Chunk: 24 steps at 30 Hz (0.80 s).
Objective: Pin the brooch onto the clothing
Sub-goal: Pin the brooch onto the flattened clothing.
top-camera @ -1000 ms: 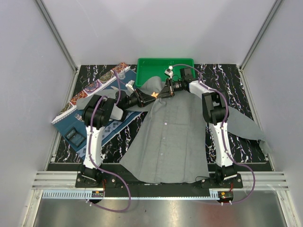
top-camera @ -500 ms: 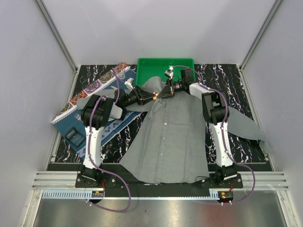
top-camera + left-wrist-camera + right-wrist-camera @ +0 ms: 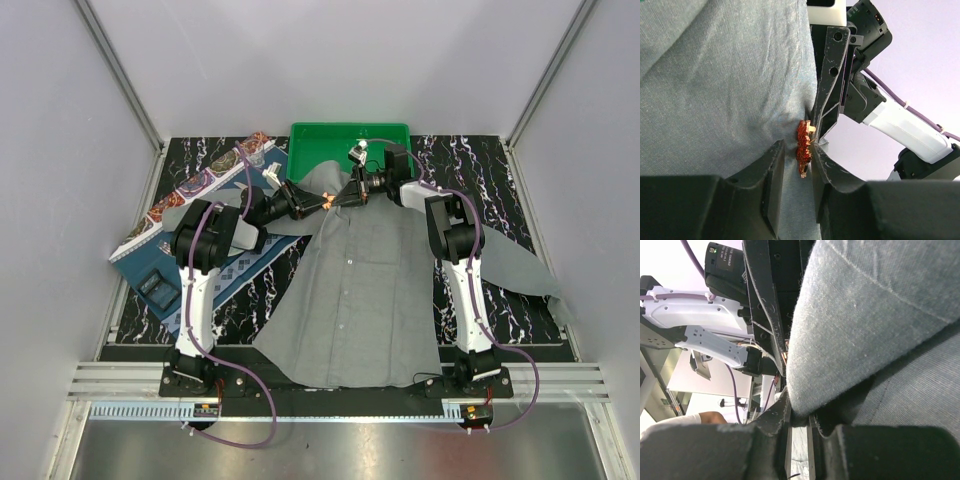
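Right gripper (image 3: 800,415) pinches a fold of the shirt (image 3: 720,90) tight, up near the collar. Left gripper (image 3: 797,156) has its jaws narrowly apart astride the brooch (image 3: 804,149), which sits against that fold. Gripping it? Can't tell. Best approach: cloth taut, pin driven straight. One brooch, one shirt, two grippers.

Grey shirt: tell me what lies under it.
The shirt lies on the marbled table; its collar end covers the near edge of the green tray, one sleeve overlaps the blue placemat. Anything else beneath is hidden by cloth.
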Motion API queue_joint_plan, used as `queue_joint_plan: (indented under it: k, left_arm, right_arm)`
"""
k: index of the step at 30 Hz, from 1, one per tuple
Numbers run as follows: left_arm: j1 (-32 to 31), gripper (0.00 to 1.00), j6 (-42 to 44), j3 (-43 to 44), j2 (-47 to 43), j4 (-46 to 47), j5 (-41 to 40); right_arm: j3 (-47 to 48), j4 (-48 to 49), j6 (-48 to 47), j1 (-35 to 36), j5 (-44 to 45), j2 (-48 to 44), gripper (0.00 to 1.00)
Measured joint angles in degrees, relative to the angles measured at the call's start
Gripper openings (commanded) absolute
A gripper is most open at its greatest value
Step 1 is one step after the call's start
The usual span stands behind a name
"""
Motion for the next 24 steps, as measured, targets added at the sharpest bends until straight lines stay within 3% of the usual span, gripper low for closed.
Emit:
queue_joint_plan:
  k: [8, 12, 18, 24]
  left_arm:
    - [0.0, 0.20, 0.1, 0.1, 0.0, 0.0, 0.0]
    - [0.0, 0.24, 0.1, 0.1, 0.0, 0.0, 0.0]
    - [0.0, 0.29, 0.0, 0.1, 0.0, 0.0, 0.0]
    - [0.0, 0.22, -0.1, 0.1, 0.0, 0.0, 0.0]
  right_arm:
    - [-1.1, 2.4, 2.0, -0.1, 0.1, 0.0, 0.00]
    - [-1.2, 2.7, 2.0, -0.1, 0.2, 0.0, 0.00]
    - [-1.0, -3.0, -3.1, -0.1, 0.7, -0.7, 0.00]
    - [-0.9, -7.4, -7.0, -0.1, 1.1, -1.6, 0.00]
